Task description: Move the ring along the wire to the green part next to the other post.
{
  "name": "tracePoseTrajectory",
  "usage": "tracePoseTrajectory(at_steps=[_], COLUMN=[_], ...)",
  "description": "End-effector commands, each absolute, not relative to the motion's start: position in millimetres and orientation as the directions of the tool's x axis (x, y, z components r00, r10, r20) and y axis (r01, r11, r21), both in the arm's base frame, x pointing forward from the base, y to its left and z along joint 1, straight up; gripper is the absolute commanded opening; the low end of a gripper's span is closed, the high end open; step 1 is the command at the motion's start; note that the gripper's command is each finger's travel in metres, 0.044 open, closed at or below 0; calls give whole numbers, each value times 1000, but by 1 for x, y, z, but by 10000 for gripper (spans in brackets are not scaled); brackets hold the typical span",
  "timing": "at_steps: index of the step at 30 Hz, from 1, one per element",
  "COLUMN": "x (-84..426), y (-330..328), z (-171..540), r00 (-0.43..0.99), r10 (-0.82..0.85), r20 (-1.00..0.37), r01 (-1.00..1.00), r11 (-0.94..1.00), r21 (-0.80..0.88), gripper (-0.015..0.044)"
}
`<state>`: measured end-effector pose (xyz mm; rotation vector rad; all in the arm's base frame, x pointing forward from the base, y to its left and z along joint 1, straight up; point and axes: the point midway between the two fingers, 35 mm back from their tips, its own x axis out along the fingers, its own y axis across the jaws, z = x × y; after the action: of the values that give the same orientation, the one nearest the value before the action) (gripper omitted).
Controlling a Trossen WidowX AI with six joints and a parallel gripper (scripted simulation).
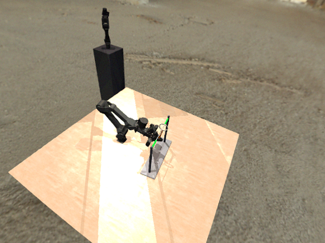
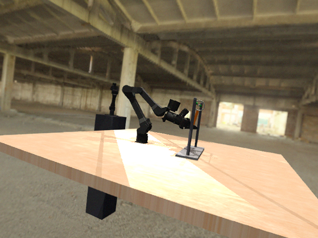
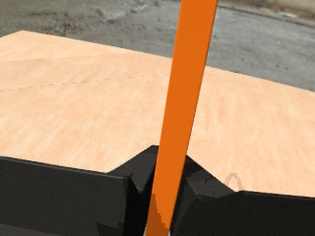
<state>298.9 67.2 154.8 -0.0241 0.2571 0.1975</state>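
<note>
My gripper (image 1: 159, 139) (image 2: 196, 127) (image 3: 163, 155) is shut on the orange handle (image 1: 160, 134) (image 2: 196, 117) (image 3: 183, 93), which rises slightly tilted from the fingertips. The pale ring (image 2: 204, 105) at the handle's top is up at wire height; in the top view it shows close to the lower end of the far green part (image 1: 166, 121). The near green part (image 1: 154, 143) is beside the near post (image 1: 150, 161) (image 2: 191, 127). The far post (image 1: 165, 133) (image 2: 198, 127) is behind the ring. The grey wire is too thin to tell its clearance from ring or handle.
Both posts stand on a grey base plate (image 1: 146, 173) (image 2: 196, 157) on the wooden table (image 1: 194, 166) (image 2: 224, 180). The gripper is between the posts, below wire height. A second black arm (image 1: 106, 25) (image 2: 113, 100) stands on a dark pedestal beyond the table.
</note>
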Motion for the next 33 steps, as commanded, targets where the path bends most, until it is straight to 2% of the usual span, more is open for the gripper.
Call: tracePoseTrajectory(at_steps=[1,33], x=[299,294], y=[71,104], z=[158,158], r00=[951,949], r10=[185,201], r20=[-249,-242], r01=[-189,-203], r11=[982,979], r21=[6,16], gripper=[-150,-150])
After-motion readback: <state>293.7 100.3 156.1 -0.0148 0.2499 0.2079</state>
